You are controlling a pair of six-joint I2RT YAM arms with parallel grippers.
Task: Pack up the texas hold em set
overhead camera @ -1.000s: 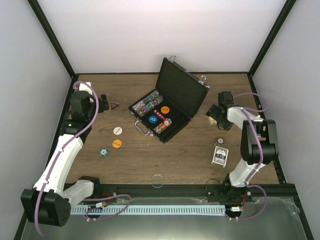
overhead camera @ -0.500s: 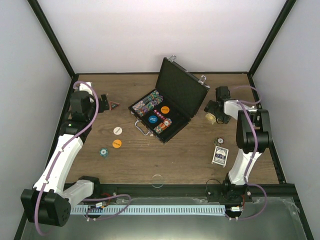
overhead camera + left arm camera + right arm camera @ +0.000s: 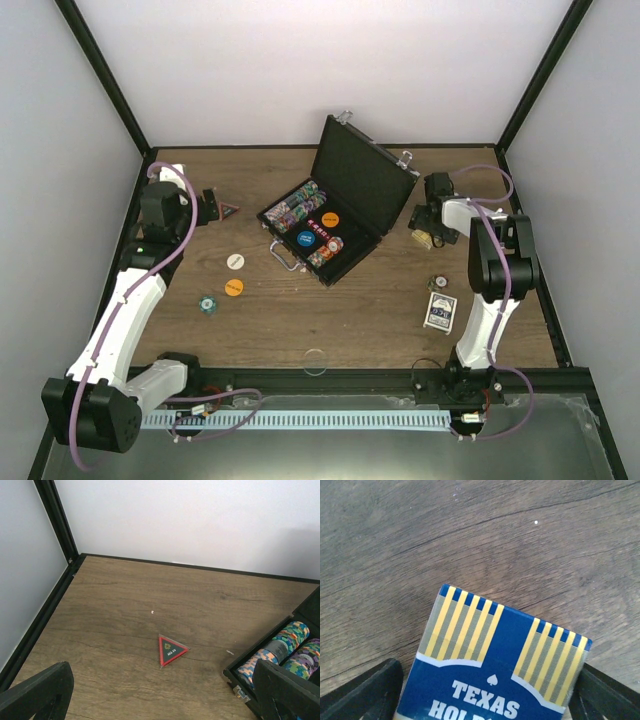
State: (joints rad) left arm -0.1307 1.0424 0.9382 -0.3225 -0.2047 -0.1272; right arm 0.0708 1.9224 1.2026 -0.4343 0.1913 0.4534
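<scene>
1. Blue card box (image 3: 500, 665) with yellow stripes, printed "TEXAS HOLD", lies flat on the wooden tabletop (image 3: 380, 300) at the far right. It sits just right of the open black case (image 3: 365, 185).
2. The right end effector (image 3: 487, 692) is down over that box with one finger on each side. The fingers stand wide and very close to its edges, but I cannot tell whether they pinch it.
3. The left end effector (image 3: 162, 692) hangs at the far left, fingers spread wide with nothing between them. A red-edged triangular "ALL IN" marker (image 3: 171, 650) lies on the wood ahead of it.
4. The case's lid is propped up on its far-right side. Rows of multicoloured chips (image 3: 298, 207), an orange button (image 3: 330, 218) and a blue button (image 3: 306, 239) already sit in the tray.
5. Other pieces lie loose:
   - At the near right is a second deck (image 3: 440, 312), with a single chip (image 3: 438, 283) just beyond it.
   - At the left are a white button (image 3: 234, 261), another orange button (image 3: 233, 287) and a greenish chip (image 3: 207, 303).
6. The step in hand looks like securing the card box to move it into the case. Packing seems only partly done.
7. The next move calls for a firm squeeze across the box and a straight lift off the wood. The box then has to travel left to the tray.
</scene>
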